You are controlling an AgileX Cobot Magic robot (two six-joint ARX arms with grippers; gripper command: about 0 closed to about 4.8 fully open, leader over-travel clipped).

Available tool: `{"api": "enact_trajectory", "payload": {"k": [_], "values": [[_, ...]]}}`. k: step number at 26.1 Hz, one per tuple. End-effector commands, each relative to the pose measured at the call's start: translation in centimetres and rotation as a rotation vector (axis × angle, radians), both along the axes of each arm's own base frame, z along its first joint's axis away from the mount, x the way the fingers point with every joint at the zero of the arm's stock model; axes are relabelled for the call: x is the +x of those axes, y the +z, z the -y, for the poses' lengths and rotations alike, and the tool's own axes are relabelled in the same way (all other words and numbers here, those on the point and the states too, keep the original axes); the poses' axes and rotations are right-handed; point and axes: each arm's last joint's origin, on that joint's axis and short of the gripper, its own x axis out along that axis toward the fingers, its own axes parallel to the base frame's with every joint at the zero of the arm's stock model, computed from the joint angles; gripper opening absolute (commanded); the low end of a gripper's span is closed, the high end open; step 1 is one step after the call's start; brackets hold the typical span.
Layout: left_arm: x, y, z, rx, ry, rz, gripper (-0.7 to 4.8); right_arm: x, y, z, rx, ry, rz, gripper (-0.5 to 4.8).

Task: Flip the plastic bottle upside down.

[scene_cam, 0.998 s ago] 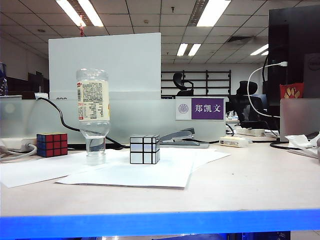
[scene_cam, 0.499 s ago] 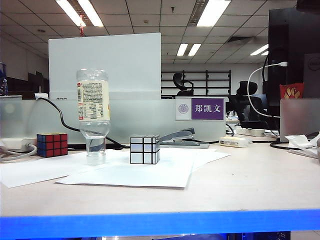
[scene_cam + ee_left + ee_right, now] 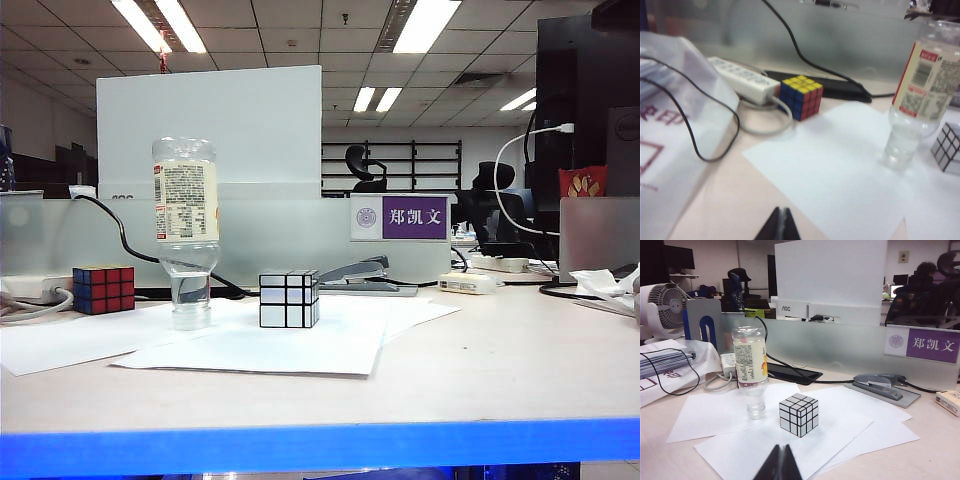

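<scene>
The plastic bottle [image 3: 187, 230] stands upside down on white paper, neck down and base up, its cream label with fine print facing the exterior camera. It also shows in the left wrist view, bottle [image 3: 920, 95], and in the right wrist view, bottle [image 3: 751, 370]. Only a bit of one arm appears in the exterior view, at the top right corner. My left gripper [image 3: 781, 222] is shut and empty, well short of the bottle, over bare table. My right gripper [image 3: 782, 460] is shut and empty, over the paper in front of the silver cube.
A silver mirror cube [image 3: 289, 298] sits on the white sheets [image 3: 250, 345] just right of the bottle. A coloured cube [image 3: 104, 289] lies to the left near a power strip [image 3: 742, 80] and cables. A stapler [image 3: 368, 275] lies behind, against a frosted partition.
Nothing on the table has moved in the exterior view; the bottle stays upside down in the same spot.
</scene>
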Motion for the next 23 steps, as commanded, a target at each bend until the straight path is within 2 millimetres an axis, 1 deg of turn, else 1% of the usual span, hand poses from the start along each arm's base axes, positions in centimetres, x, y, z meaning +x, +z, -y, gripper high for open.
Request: {"api": "enact_trajectory", "payload": {"k": [1,5,8,13,18,23], "values": [[0.0,0.35,-0.21,0.052,0.067,0.032,-0.05,-0.02,0.23,0.04,0.012,-0.001,0.007,-0.08],[-0.03,0.44,-0.49,0.086,0.162,0.036,-0.05,-0.02,0.23,0.04,0.012,-0.001,0.007,-0.08],[-0.04,0.42,-0.55,0.09,0.183,0.033,-0.05,-0.02,0.23,0.04,0.012,-0.001,0.007,-0.08],[-0.04,0.43,-0.54,0.073,0.18,0.036,-0.05,-0.02,0.23,0.04,0.012,-0.001,0.007,-0.08],[-0.01,0.43,-0.35,0.026,0.119,0.04,-0.05,-0.02,0.23,0.04,0.012,-0.001,0.007,-0.08],[0.0,0.43,-0.29,0.027,0.096,0.04,-0.05,-0.02,0.23,0.04,0.012,-0.001,0.007,-0.08]]}}
